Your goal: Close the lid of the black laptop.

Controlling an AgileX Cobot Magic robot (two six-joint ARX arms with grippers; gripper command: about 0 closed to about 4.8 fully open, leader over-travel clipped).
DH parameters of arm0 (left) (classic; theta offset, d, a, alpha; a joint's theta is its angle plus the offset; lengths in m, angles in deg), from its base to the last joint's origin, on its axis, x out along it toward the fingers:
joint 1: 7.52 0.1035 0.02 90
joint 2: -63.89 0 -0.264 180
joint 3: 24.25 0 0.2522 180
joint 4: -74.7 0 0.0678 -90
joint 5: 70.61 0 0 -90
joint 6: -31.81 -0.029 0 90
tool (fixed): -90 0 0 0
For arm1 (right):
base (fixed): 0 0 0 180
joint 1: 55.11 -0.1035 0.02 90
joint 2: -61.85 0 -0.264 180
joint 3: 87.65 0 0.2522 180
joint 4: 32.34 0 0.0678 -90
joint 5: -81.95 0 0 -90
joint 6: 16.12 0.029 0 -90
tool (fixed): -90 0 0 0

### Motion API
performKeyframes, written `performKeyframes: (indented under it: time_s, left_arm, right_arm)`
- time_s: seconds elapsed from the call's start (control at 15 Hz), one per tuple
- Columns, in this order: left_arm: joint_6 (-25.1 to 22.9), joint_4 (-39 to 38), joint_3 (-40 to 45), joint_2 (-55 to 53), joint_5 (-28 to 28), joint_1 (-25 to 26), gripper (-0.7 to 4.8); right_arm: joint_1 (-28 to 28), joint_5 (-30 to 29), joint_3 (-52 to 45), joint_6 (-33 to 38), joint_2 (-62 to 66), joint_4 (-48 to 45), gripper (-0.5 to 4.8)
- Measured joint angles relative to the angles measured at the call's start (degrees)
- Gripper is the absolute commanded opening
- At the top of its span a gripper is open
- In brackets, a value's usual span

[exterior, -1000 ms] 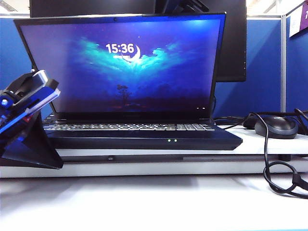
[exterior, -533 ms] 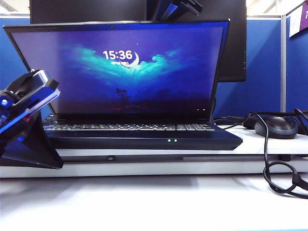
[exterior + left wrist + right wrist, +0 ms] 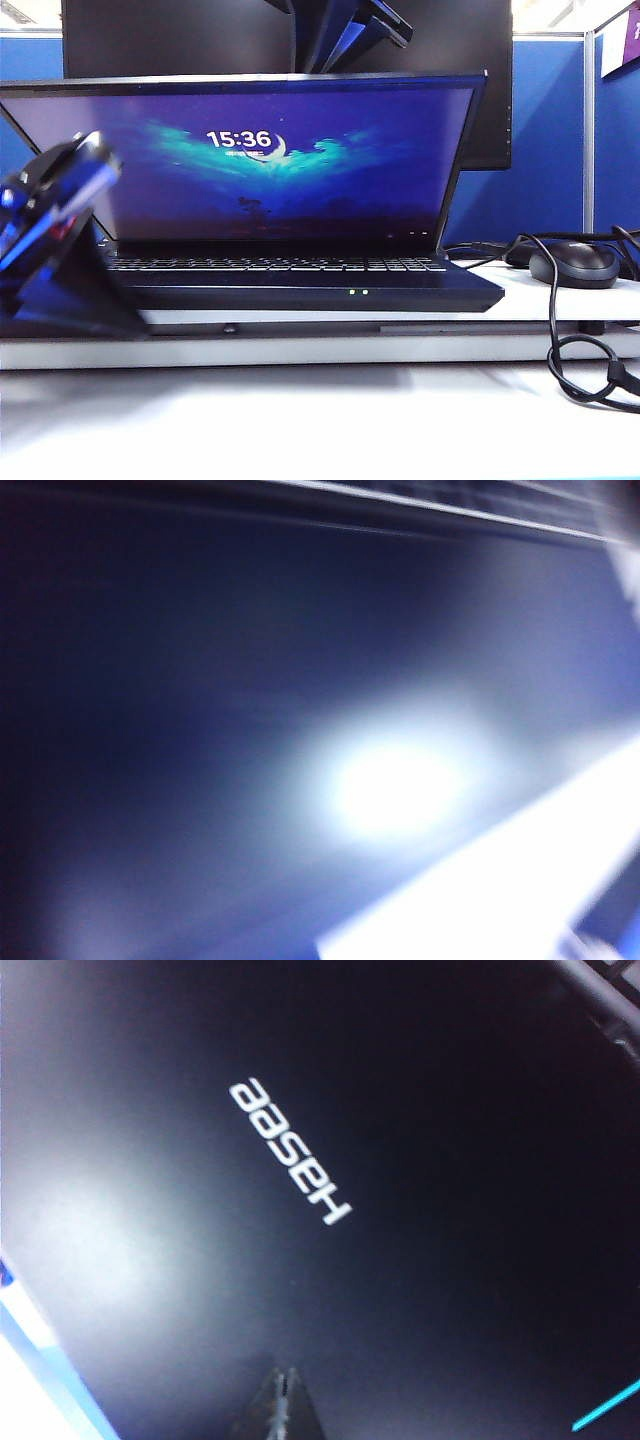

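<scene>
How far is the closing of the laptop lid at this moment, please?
Done: the lid already leans forward over the keys. In hand: the right gripper, jaws together, presses on the lid's back near the Hasee logo; the arm shows above the lid's top edge. The left gripper is not clearly seen; its view is a blur. Left: the black laptop is well open, screen lit.

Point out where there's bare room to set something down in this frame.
Free: the white table in front of the laptop, up to the cable loop at right. Crowded: the mouse corner, the left edge by the left gripper, and behind the lid, where the right gripper presses.
</scene>
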Motion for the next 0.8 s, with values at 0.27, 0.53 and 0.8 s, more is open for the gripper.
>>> performKeyframes:
  time_s: [0.27, 0.53, 0.8]
  left_arm:
    - [-8.0, -3.9, -0.3, 0.1, -16.6, 0.0, -0.01]
    - [-12.6, -1.7, -0.3, 0.1, -25.7, 0.0, -0.02]
    - [0.6, 21.8, -0.3, 0.3, -49.8, 0.0, -0.02]
  right_arm:
    - [0.0, 0.0, 0.0, 0.0, 0.0, 0.1, -0.01]
    - [0.0, 0.0, 0.0, 0.0, 0.0, 0.1, -0.01]
    - [0.0, 0.0, 0.0, -0.2, 0.0, 0.1, -0.01]
